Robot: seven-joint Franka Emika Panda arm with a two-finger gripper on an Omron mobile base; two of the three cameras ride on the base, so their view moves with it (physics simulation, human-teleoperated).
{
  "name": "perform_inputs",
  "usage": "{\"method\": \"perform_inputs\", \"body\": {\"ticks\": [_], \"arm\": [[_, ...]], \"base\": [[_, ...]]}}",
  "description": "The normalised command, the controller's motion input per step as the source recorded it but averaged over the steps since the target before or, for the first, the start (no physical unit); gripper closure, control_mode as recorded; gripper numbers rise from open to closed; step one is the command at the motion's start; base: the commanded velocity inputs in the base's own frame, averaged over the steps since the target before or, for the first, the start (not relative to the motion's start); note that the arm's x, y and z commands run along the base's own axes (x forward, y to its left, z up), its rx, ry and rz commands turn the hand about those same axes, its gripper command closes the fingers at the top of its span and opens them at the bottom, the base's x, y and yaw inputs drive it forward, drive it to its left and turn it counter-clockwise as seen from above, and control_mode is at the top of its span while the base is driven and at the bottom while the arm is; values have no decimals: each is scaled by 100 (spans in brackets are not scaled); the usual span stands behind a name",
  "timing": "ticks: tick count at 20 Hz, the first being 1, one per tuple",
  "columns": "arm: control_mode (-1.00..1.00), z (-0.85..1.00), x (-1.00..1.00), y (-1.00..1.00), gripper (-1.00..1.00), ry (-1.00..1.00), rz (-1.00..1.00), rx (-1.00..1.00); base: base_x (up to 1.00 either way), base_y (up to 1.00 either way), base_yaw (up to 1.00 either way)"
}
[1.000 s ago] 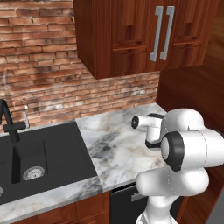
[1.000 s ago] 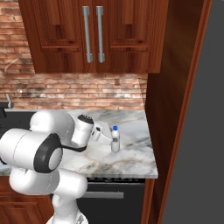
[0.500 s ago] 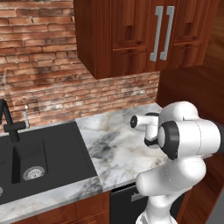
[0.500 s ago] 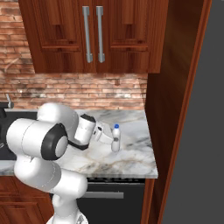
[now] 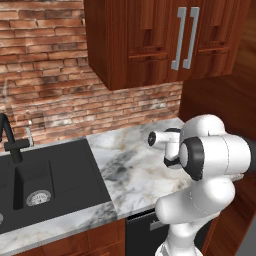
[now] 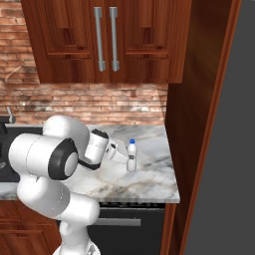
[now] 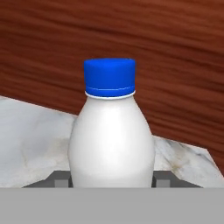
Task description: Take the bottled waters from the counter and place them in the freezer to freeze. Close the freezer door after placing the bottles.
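One bottled water (image 6: pixel 131 155), whitish with a blue cap, stands upright on the marble counter (image 6: pixel 144 185) near its right end. My gripper (image 6: pixel 128 161) reaches in from the left and is shut on the bottle's lower body. In the hand view the bottle (image 7: pixel 111 140) fills the middle, with a dark fingertip (image 7: pixel 61 178) pressed against each side of its body and my gripper (image 7: pixel 111 179) centred on it. A plain grey panel (image 6: pixel 224 174) stands at the far right; I cannot tell whether it belongs to the freezer.
A tall reddish wood panel (image 6: pixel 195 124) rises right behind the bottle. Wood wall cabinets (image 6: pixel 107 40) hang over the counter. A black sink (image 5: pixel 50 175) with a dark faucet (image 5: pixel 10 140) lies to the left, and a black dishwasher (image 6: pixel 119 234) sits under the counter.
The hand was already at the bottle and has shifted only slightly. The bottle has shifted slightly too.
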Motion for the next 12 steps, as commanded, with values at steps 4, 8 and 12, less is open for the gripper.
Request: {"method": "perform_inputs", "body": {"ticks": [4, 8, 12], "arm": [[-100, 14, -19, 0, 100, -6, 0, 0], [-100, 57, -36, 15, 100, -19, 0, -8], [-100, 72, -37, 20, 100, -18, 0, -6]], "base": [[0, 0, 0], [0, 0, 0], [0, 0, 0]]}}
